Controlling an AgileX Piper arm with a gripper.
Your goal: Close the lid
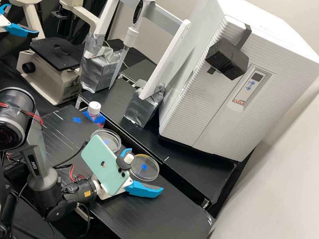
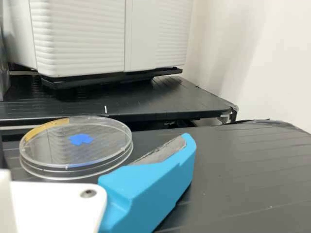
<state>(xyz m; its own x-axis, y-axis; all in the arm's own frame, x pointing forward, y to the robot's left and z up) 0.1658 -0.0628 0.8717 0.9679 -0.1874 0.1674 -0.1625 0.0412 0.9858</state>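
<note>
And here the pincer (image 1: 145,170) sits wide open, holding nothing, its blue fingers (image 1: 144,190) spread presumably to admit the clear dish (image 1: 150,173) just ahead, another dish (image 1: 115,137) off beside it.

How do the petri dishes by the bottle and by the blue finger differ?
In the high view, the phone partly hides the bottle-side dish, not the finger-side dish. The finger-side dish shows an amber band by its rim; the bottle-side dish's rim looks clear. Both have blue marks.
</note>
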